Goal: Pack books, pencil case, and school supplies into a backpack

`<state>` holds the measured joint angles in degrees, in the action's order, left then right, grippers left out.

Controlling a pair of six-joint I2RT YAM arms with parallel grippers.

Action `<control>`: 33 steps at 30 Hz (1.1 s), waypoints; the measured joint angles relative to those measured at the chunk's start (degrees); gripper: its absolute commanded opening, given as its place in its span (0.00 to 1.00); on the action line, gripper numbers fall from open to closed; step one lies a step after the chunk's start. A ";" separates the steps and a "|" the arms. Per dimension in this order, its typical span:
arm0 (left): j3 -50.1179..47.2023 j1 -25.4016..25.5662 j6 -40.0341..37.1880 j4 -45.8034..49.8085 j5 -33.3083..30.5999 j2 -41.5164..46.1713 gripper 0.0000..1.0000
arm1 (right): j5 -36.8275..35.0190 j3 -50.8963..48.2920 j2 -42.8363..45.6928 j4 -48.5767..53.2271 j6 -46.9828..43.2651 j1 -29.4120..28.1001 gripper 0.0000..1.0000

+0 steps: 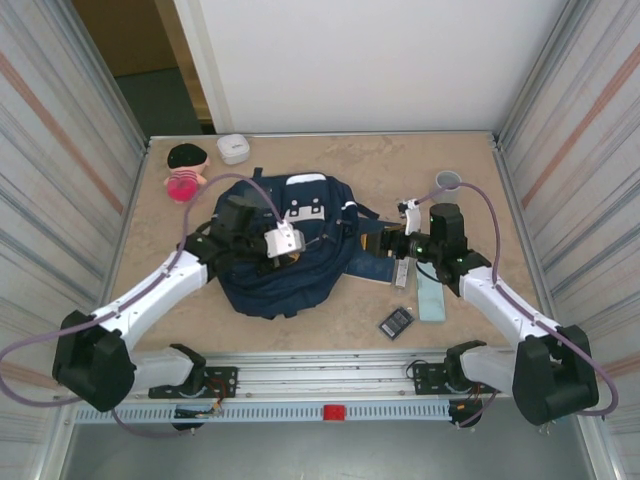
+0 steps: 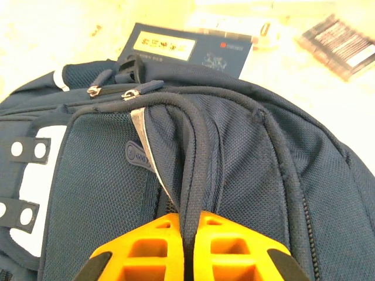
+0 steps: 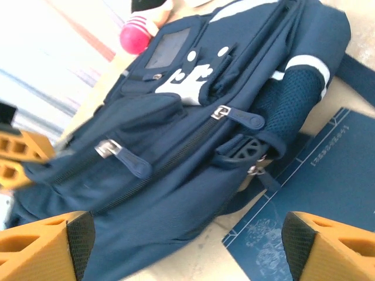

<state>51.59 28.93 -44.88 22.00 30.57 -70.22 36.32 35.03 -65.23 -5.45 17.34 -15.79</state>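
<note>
The left gripper point(image 2: 187, 249) was clamped on a piped fabric edge of the backpack point(image 1: 290, 270), probably the rim of its opening, seemingly to steady or lift it, while the right gripper point(image 3: 186, 234) hung wide open above the book point(image 3: 328, 193) lying just beside the bag, poised for a pickup.

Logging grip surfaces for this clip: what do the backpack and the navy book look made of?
The backpack: woven synthetic fabric, matte, probably nylon or polyester; open mesh weave shows on its panels. The book: likely card or paper cover, smooth and flat, with a printed yellow label.
</note>
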 measured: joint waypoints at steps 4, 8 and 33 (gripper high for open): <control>1.90 -4.85 -2.14 4.68 7.69 1.38 0.00 | 3.63 0.00 -2.86 -1.01 -6.01 2.03 0.82; 2.56 -6.88 -4.48 7.85 12.35 1.66 0.00 | 6.69 0.00 -6.54 -1.03 -11.06 3.06 0.77; 3.41 -12.33 -5.29 8.70 21.55 2.21 0.00 | 6.99 -2.56 -8.87 -3.02 -16.46 -1.22 0.76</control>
<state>55.00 16.60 -50.17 30.70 52.12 -68.01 43.31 32.47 -74.11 -8.47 0.89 -17.02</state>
